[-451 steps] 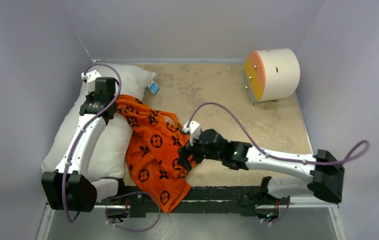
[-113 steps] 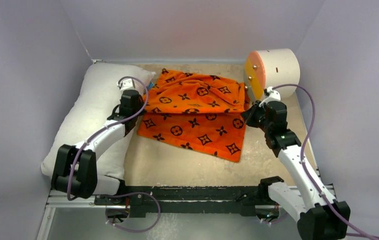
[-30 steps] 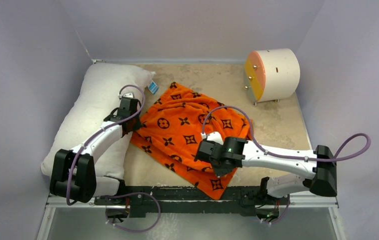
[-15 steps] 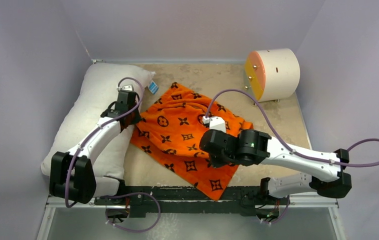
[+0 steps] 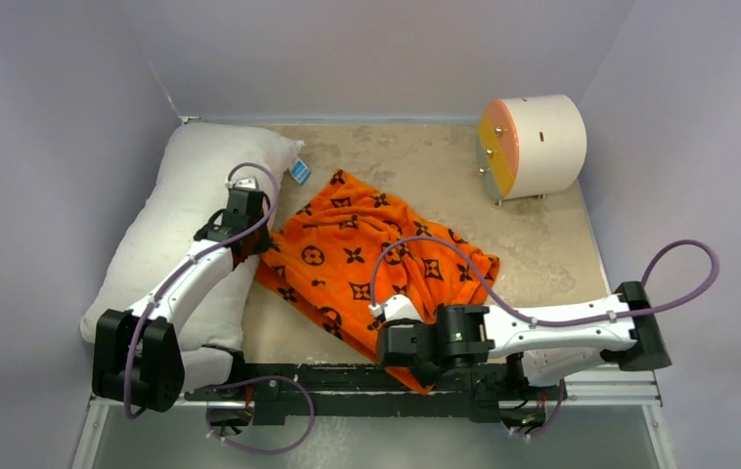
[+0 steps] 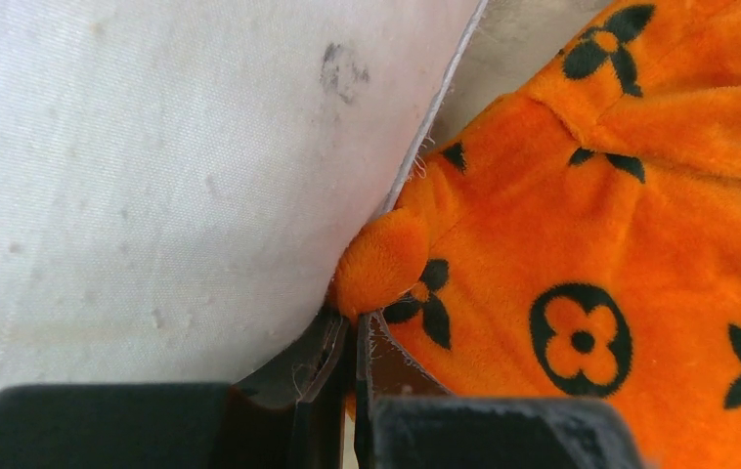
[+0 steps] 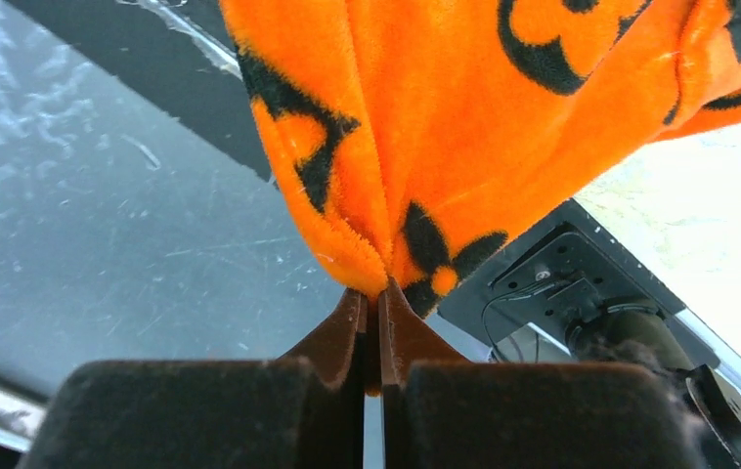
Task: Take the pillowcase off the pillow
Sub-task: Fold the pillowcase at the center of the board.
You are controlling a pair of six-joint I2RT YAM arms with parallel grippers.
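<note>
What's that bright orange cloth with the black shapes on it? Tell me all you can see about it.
It is the pillowcase, a plush, fuzzy orange fabric printed with black flowers, diamonds and circles. It lies rumpled and folded on the tan table, off and beside the white pillow. The left gripper pinches its corner against the pillow's seam; the right gripper pinches its near edge over the black rail at the table's front.

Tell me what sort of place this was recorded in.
Probably a lab test cell: plain grey walls box in a small beige tabletop, two robot arms are mounted on a rail at its near edge, and a small white cabinet with coloured drawers stands at the back.
</note>
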